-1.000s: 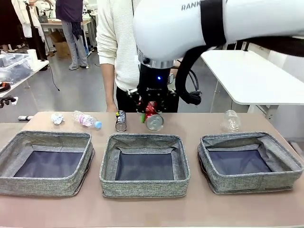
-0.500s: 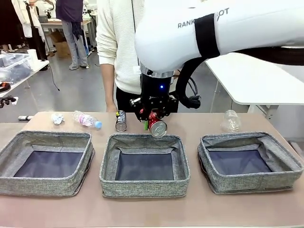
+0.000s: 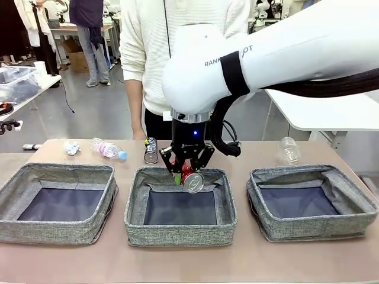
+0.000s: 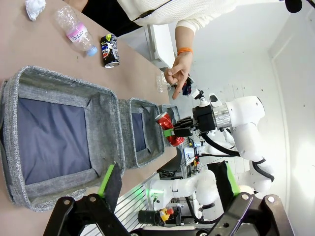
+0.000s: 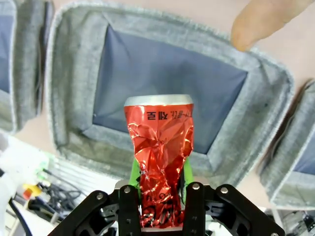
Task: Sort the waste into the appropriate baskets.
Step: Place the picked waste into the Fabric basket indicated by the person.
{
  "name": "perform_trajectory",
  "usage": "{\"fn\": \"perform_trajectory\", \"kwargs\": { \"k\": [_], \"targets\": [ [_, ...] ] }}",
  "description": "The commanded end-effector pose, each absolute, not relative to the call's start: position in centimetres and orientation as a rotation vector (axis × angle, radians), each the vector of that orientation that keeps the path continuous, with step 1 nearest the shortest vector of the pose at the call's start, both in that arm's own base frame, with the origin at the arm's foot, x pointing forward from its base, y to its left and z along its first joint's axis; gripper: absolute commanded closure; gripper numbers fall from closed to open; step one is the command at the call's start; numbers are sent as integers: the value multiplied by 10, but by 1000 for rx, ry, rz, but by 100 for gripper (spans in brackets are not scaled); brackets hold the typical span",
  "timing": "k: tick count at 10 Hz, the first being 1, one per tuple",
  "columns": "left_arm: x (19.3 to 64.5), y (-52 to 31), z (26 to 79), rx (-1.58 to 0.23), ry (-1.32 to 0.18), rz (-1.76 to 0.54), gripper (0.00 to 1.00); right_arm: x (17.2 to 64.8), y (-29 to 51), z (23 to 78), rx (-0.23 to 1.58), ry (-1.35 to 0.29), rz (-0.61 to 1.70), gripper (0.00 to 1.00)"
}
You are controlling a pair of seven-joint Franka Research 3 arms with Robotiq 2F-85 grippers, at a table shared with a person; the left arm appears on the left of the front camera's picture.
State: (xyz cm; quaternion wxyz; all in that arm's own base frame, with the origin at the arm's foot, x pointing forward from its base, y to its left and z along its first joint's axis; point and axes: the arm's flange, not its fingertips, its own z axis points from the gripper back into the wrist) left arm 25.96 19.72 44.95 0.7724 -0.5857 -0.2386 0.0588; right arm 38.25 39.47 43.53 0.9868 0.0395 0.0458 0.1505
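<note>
Front view: right jaws, clamped on the dented red metal drink can (image 3: 192,179), have come straight down over the inside of the middle grey woven fabric basket (image 3: 177,232), so a drop looks next. Left jaws spread wide, empty.

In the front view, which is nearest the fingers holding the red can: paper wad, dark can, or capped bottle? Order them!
1. Dark can, close by on the left.
2. Capped bottle, farther left.
3. Paper wad, farthest left.
</note>
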Motion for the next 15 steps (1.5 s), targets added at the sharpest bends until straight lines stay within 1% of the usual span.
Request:
{"fn": "perform_trajectory", "kwargs": {
  "k": [1,2,3,4,10,11,12,13,14,15],
  "targets": [
    [260,196,451,-1280,-539,110,0,382,391,441,108,88,307,65],
    [260,196,451,-1280,-539,110,0,383,390,441,107,92,304,26],
    [260,196,451,-1280,-539,110,0,383,390,441,106,91,305,8],
    [260,196,451,-1280,-539,110,0,384,390,440,106,92,299,0],
    [260,196,451,-1280,-539,110,0,390,386,444,117,101,283,0],
    [260,196,451,-1280,-539,110,0,391,380,450,195,107,296,0],
    [260,196,451,-1280,-539,110,0,392,366,465,331,166,267,0],
    [260,196,451,-1280,-539,110,0,395,335,485,521,258,201,0],
    [260,196,451,-1280,-539,110,0,395,287,501,746,279,145,0],
    [260,196,451,-1280,-539,110,0,391,223,507,1072,317,65,0]
  ]
}}
